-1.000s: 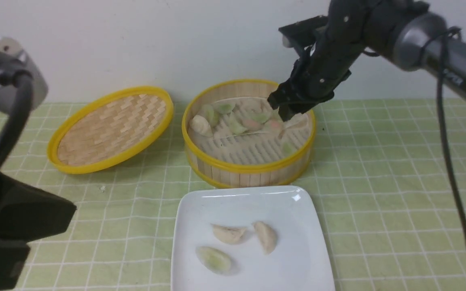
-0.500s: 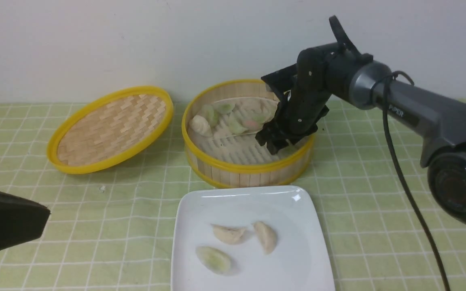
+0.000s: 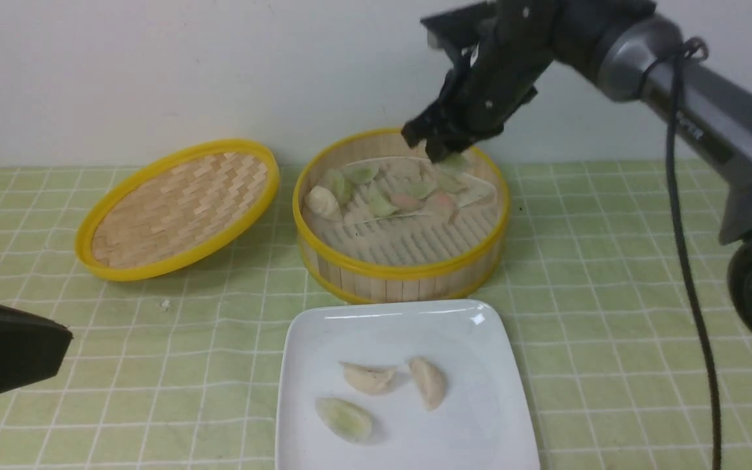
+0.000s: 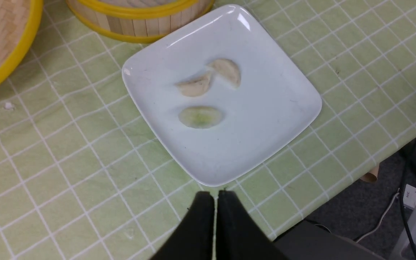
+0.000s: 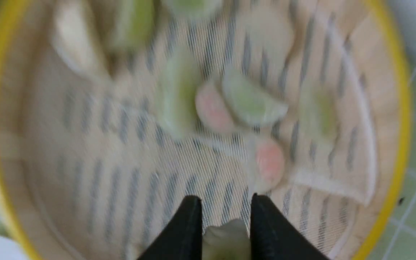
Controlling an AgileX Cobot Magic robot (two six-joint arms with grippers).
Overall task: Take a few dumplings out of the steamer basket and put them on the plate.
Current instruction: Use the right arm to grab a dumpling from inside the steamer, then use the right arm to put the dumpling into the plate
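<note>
Right gripper point(image 3: 429, 147) hangs above the far rim of the steamer basket point(image 3: 402, 271) w/ a pale green dumpling point(image 5: 226, 236) pinched between its fingers. 0.5 s ago it was down on the slatted floor by the front-right wall, where a green piece lay 1 s ago; that spot is now bare. Several more dumplings point(image 3: 382, 205), green, pink and whitish, lie bunched on the liner paper toward the back of the basket. The plate point(image 3: 480, 405), just in front of the basket, holds 3: 2 beige dumplings point(image 3: 369, 378) side by side and 1 green dumpling point(image 3: 344, 419). Left gripper point(image 4: 213, 196), fingers pressed together and empty, hovers high, well to the plate's left. The lid point(image 3: 180, 209) rests tilted to the basket's left. The pick looks done; the carry to the plate and the release appear to be what's left for this piece, which would be the 2nd green one delivered.
</note>
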